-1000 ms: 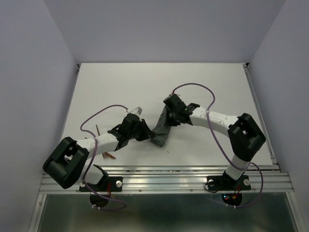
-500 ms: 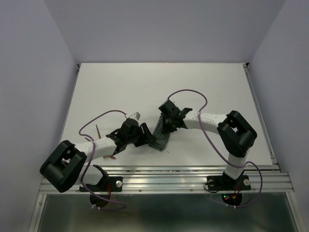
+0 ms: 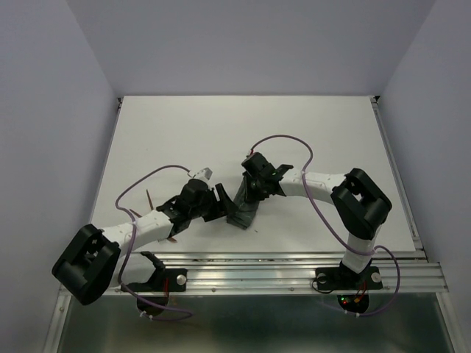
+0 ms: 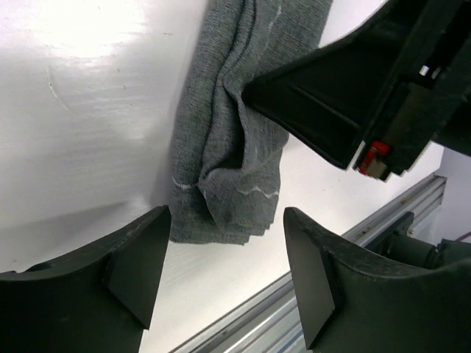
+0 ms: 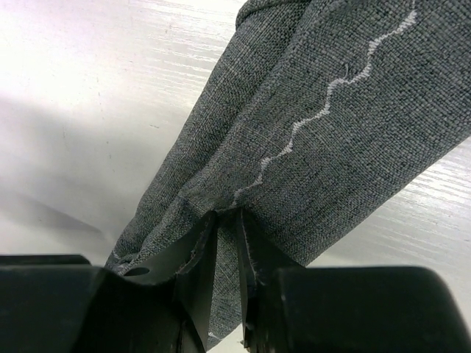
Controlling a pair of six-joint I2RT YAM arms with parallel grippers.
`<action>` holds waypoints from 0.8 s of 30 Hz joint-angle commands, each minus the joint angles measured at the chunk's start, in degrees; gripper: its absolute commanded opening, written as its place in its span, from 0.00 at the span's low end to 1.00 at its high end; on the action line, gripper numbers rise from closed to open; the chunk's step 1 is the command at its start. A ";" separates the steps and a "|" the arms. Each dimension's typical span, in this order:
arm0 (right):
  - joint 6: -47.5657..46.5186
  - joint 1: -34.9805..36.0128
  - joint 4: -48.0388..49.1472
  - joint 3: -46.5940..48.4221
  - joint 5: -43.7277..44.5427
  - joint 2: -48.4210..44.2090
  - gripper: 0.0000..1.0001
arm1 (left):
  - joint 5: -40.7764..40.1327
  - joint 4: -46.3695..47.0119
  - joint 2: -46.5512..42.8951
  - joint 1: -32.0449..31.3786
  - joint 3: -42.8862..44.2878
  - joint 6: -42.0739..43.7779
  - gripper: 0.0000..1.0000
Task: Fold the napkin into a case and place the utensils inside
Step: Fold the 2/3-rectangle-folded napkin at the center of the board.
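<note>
Grey-green cloth, the napkin (image 3: 241,212), lies folded into a narrow, rumpled strip with wavy pale stitching on the white surface (image 3: 331,132). Its near end sits just ahead of the left pincer (image 4: 226,220), whose jaws stand wide apart, holding nothing. The right pincer (image 5: 227,220) is clamped on the strip's fold. Both arms reach inward, low.

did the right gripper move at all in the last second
Yes. In the top view the right gripper has shifted left and slightly nearer the front rail, still pinching the napkin.
</note>
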 commanded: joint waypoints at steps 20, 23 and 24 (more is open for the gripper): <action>-2.94 0.39 2.99 -2.56 -1.86 -4.66 0.23 | -2.13 9.97 9.04 -0.30 4.31 -0.75 0.84; -2.94 0.39 2.90 -2.65 -1.86 -4.84 0.23 | -2.39 9.44 10.53 -0.30 5.19 -1.19 0.85; -3.02 0.39 2.90 -2.74 -1.86 -4.93 0.23 | -3.09 9.18 10.89 -0.30 5.54 -1.97 0.84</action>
